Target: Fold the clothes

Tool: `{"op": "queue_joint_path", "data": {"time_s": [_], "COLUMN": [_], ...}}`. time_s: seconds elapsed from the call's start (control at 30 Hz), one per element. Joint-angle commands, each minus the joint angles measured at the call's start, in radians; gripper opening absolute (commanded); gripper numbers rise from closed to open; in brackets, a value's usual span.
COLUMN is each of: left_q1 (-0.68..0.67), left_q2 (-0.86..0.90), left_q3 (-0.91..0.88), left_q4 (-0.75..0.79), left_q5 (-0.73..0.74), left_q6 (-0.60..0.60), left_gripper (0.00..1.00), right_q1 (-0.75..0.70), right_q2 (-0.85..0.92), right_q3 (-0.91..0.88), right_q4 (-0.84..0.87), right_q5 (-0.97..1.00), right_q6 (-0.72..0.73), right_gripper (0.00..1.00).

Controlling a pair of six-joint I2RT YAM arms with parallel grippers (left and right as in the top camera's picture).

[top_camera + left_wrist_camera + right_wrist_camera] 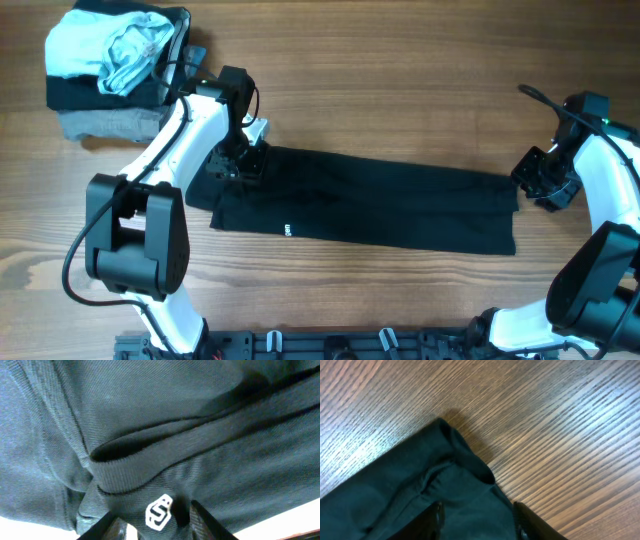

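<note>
The black shirt (380,205) lies folded into a long band across the middle of the table, with a small white print (287,231) near its front edge. My left gripper (235,160) is over the band's left end. In the left wrist view its fingers (154,516) stand apart around the ribbed collar (150,462) and a white logo (159,512). My right gripper (535,180) is at the band's right end. Its jaws (477,510) are spread over the shirt's corner (455,442), which rests on the wood.
A pile of other clothes sits at the back left corner: a pale blue garment (115,45) on top of a dark one and a grey garment (105,122). The arm bases stand along the table's front edge (330,345).
</note>
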Motion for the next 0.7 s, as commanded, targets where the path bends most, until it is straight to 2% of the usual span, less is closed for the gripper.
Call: {"op": "queue_joint_path", "data": {"time_s": [0.0,0.03,0.1,0.17,0.3,0.37,0.4,0.43,0.53,0.67], "left_q1": [0.008,0.008,0.009,0.018,0.057,0.072,0.074,0.069,0.042,0.031], "left_q2": [-0.019,-0.019,-0.022,-0.03,-0.098,-0.133,-0.146,-0.147,-0.136,-0.116], "left_q3": [-0.005,-0.005,0.0,0.018,0.043,0.043,0.042,0.042,-0.005,-0.18], "left_q4": [-0.005,-0.007,-0.035,-0.1,-0.149,-0.109,-0.071,-0.031,0.071,0.261], "left_q5": [-0.027,-0.023,-0.016,-0.016,0.023,0.14,0.227,0.254,0.218,0.19], "left_q6": [0.006,0.006,0.006,0.005,-0.039,-0.039,-0.039,-0.038,-0.027,-0.029], "left_gripper": [0.47,0.46,0.38,0.4,0.38,0.38,0.36,0.31,0.13,0.08], "right_q1": [-0.019,-0.022,-0.024,-0.024,-0.035,-0.056,-0.074,-0.096,-0.148,-0.203], "right_q2": [-0.011,-0.011,-0.01,-0.009,-0.009,-0.009,-0.009,-0.007,-0.003,0.03], "right_q3": [0.01,0.01,0.01,0.009,0.008,0.008,0.008,0.006,-0.036,-0.143], "right_q4": [0.027,0.041,0.087,0.107,0.095,0.087,0.089,0.089,0.093,0.166], "right_q5": [-0.008,-0.041,-0.171,-0.303,-0.319,-0.319,-0.325,-0.327,-0.327,-0.377], "right_q6": [0.013,-0.008,-0.118,-0.185,-0.16,-0.14,-0.14,-0.143,-0.177,-0.195], "right_gripper": [0.62,0.66,0.67,0.68,0.73,0.76,0.79,0.82,0.88,0.91]}}
